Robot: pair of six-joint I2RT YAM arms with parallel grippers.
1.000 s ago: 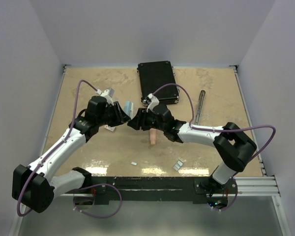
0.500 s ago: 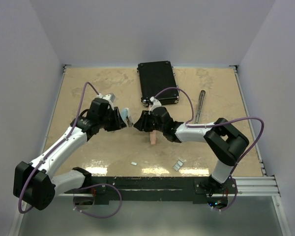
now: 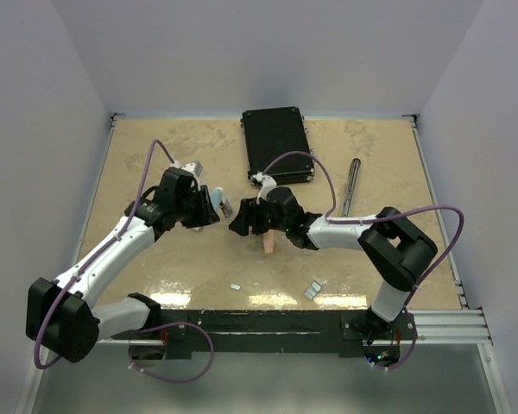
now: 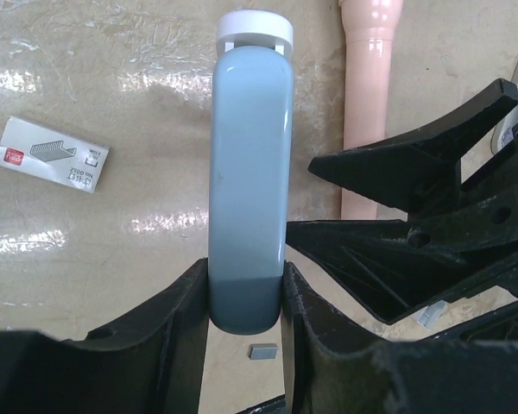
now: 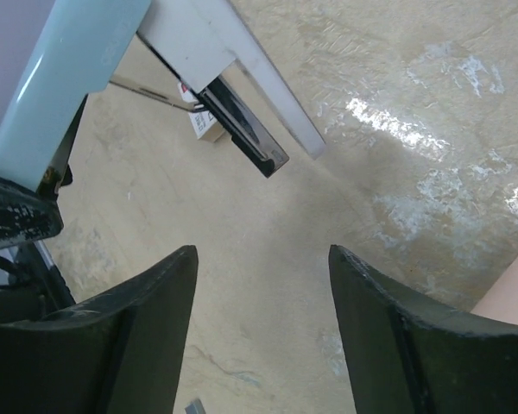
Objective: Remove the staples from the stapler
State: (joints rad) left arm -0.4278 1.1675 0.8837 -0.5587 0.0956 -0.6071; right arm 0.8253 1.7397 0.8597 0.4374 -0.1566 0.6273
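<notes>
Two left fingers (image 4: 177,345) clamped on the near end of the pale blue stapler (image 4: 249,172), one on each side, white cap pointing away. Just beside it, the right fingers (image 5: 138,319), spread apart and gripping nothing, only bare desk (image 5: 397,172) between them. Close ahead of those, a black track (image 5: 242,129) jutting out beside a white part of the stapler. Past the stapler, a pink handle (image 4: 371,86) lying flat, plus a small white box (image 4: 52,153) with red marks. Loose staples (image 3: 312,290) on the desk near its front edge, with one more grey block (image 3: 235,286) to their left, all apart from the fingers. At the far edge, a black case (image 3: 276,144); to its right, a dark rod (image 3: 352,185).
</notes>
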